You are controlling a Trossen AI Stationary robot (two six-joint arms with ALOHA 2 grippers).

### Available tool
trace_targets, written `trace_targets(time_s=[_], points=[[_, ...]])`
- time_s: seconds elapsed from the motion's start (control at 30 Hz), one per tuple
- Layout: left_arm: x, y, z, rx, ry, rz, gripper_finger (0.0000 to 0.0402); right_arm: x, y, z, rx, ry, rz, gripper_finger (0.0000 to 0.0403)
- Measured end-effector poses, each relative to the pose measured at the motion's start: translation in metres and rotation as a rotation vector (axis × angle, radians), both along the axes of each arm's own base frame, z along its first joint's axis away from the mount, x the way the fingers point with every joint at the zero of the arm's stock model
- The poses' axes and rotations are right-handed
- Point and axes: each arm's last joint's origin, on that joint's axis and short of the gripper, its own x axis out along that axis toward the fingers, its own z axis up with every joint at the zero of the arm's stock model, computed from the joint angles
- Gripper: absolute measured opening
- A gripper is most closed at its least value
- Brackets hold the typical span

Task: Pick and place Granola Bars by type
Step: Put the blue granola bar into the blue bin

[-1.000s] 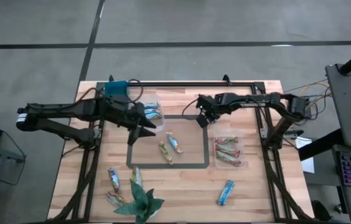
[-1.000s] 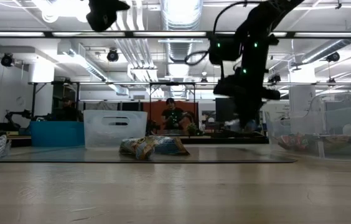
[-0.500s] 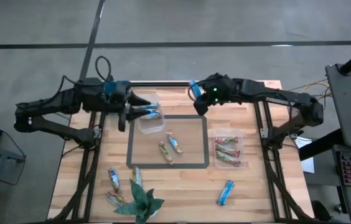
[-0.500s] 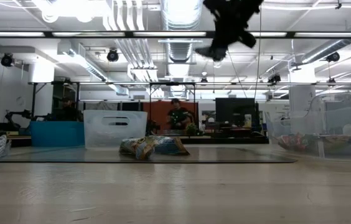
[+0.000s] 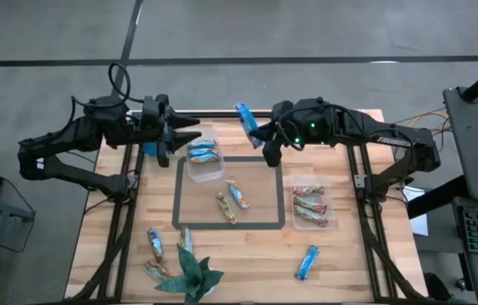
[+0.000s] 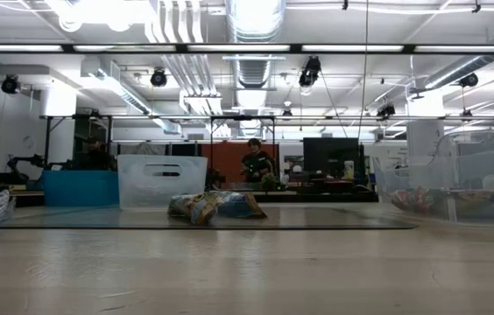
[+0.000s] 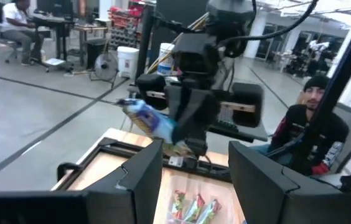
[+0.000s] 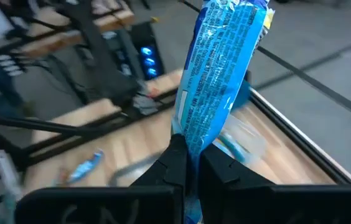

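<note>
Right hand (image 5: 256,138), item one: I see it raised above the bench's far edge, fingers (image 8: 174,163) clamped on one blue bar (image 5: 245,116), which stands up out of the grip in the right wrist view (image 8: 222,68).

Left hand (image 5: 190,130): raised over the bench's far left, fingers (image 7: 139,174) spread apart with nothing between them.

Left tub (image 5: 206,172), clear plastic, just beside the left hand: three blue bars (image 5: 202,153) that I can count inside.

Taped rectangle (image 5: 177,200) in mid-bench: two bars, one brown/gold (image 5: 225,207) and one blue-and-light (image 5: 237,195), lying side by side, close but apart.

Right tub (image 5: 323,184), clear plastic, right of the rectangle: about three red-and-gold bars (image 5: 309,206); I cannot fix the exact count.

Loose on the bench (image 5: 358,263), near right: one blue bar (image 5: 307,261).

Loose, near left: three bars (image 5: 154,242) around the green leafy plant (image 5: 191,274), one of them touching it.

Low view: the two central bars (image 6: 215,206) show as a single heap; both hands are out of frame there.
</note>
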Motion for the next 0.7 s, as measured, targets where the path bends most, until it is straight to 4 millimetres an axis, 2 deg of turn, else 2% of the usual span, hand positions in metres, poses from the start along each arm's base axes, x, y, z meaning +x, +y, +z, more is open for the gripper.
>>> trace_targets(time_s=[0.23,0.4,0.57,0.7], points=[[0.006,0.000,0.000,-0.048,-0.013,-0.034,0.0172,0.021,0.025,0.018,-0.030,-0.053,0.116,0.0010],[0.009,0.000,-0.002,-0.082,-0.007,-0.033,0.0218,0.037,0.037,0.032,-0.034,-0.095,0.203,0.0010],[0.012,-0.002,-0.003,-0.058,0.003,-0.081,0.0269,0.056,0.043,0.029,-0.051,-0.070,0.242,0.0010],[0.015,-0.003,-0.005,-0.055,0.014,-0.149,0.0278,0.064,0.044,0.028,-0.053,-0.050,0.269,0.0010]])
